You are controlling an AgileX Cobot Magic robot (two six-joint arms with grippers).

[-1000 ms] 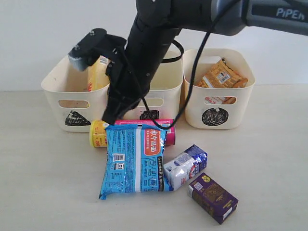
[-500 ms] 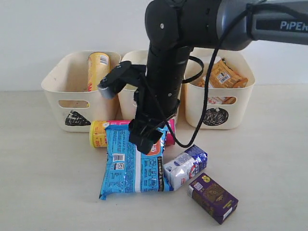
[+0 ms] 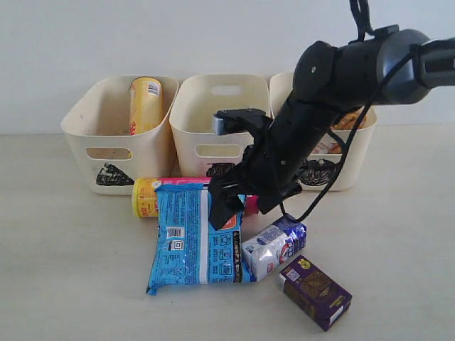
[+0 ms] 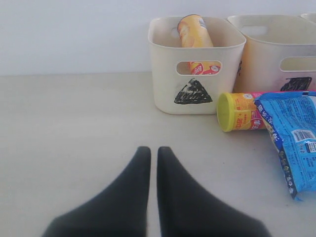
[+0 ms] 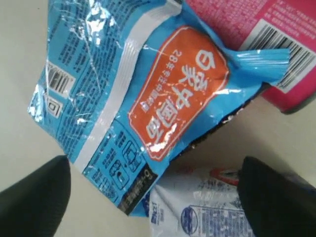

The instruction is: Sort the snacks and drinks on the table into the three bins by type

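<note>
The right fingers (image 5: 34,195) are spread wide and hold nothing. They are poised over the blue bag (image 3: 195,238), near its 1 o'clock corner in the exterior view; whether they touch it cannot be told. The left fingers (image 4: 143,197) are pressed together, empty, raised over bare table (image 3: 71,270).

The blue bag lies flat on the table in front of the bins. At its 12 o'clock edge the pink canister (image 3: 146,197) lies on its side, yellow lid toward 9 o'clock, its body partly under the bag. At the bag's 4 o'clock corner the white and blue carton (image 3: 274,245) rests against it. The dark purple carton (image 3: 314,290) lies just beside that one, at its 5 o'clock.

The yellow canister (image 3: 144,103) stands tilted in the triangle bin (image 3: 85,124), at 9 o'clock in the row. The middle bin (image 3: 195,106) shows nothing inside. The circle bin (image 3: 359,153), at 3 o'clock, holds the orange bag (image 3: 347,121), mostly hidden behind the right arm.
</note>
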